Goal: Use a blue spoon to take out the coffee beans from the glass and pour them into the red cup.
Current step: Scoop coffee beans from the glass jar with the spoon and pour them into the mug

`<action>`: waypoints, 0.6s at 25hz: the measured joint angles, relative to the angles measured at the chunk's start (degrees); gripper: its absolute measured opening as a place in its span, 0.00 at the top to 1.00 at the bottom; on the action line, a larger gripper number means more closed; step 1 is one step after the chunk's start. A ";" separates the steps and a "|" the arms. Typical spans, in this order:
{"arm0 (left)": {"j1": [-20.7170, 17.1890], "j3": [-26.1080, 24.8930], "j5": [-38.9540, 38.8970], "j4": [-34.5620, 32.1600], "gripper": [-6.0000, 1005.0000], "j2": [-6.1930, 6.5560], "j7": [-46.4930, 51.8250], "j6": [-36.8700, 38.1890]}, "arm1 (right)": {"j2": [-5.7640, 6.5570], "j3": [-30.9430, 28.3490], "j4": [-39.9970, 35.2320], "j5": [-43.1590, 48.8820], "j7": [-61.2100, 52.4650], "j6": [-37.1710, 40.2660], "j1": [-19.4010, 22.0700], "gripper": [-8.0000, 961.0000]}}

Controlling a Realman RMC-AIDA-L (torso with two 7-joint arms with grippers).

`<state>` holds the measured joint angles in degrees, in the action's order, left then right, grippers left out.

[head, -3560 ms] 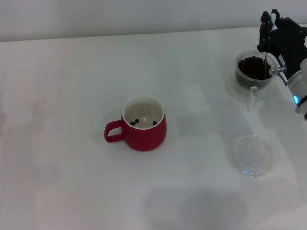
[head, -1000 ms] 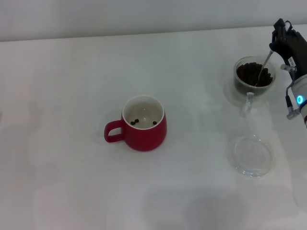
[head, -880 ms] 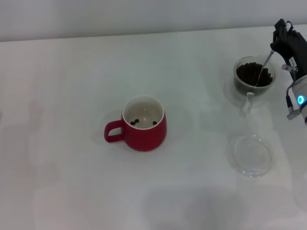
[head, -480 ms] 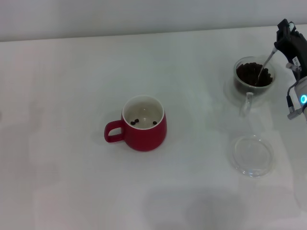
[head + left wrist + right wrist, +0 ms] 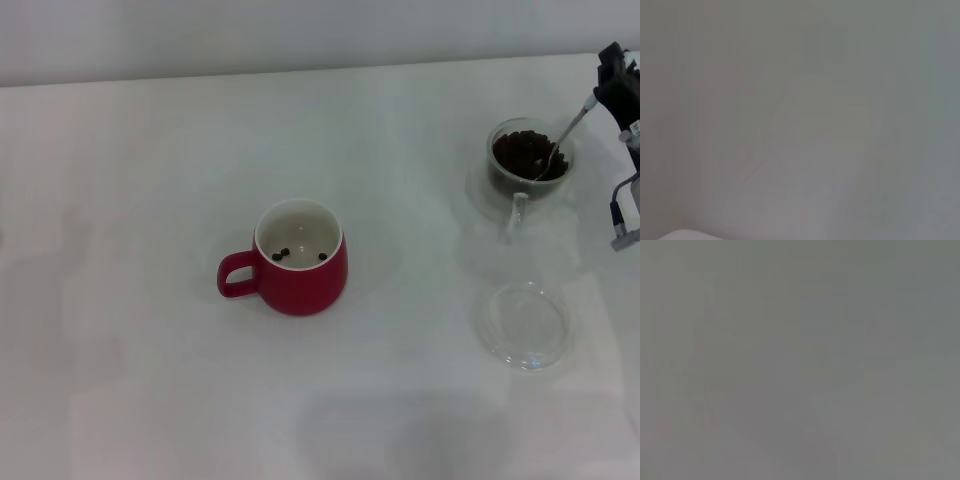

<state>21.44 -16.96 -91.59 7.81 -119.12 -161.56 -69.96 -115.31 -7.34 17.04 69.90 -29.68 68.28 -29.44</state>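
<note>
One right end effector [image 5: 606, 88] grips the blue spoon [image 5: 562, 137] – tilted, bowl among the coffee beans [image 5: 522, 153]

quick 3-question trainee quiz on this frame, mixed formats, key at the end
1. True or false: the red cup is empty.
2. Where does the blue spoon's bowl sit? A) in the glass B) in the red cup C) on the clear saucer
3. Which pincer holds the spoon?

Key:
1. False, a few coffee beans lie inside.
2. A
3. The right pincer, at the head view's right edge.
</note>
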 joint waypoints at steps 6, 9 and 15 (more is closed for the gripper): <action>0.26 0.00 -0.09 -0.08 0.12 0.03 0.11 -0.08 | 0.00 -0.04 -0.27 -0.22 -1.94 -0.39 0.06 0.83; 0.36 0.00 -0.09 -0.08 0.12 0.03 0.12 -0.13 | 0.00 -0.04 -0.70 -0.25 -3.83 -0.78 0.05 0.83; 0.36 -0.09 -0.17 -0.23 0.12 0.03 0.15 -0.75 | 0.00 -0.07 -0.99 -0.31 -6.34 -1.12 0.01 0.83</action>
<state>21.80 -17.05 -91.75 7.58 -119.09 -161.42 -70.71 -115.31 -7.41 16.05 69.59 -36.02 67.16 -29.42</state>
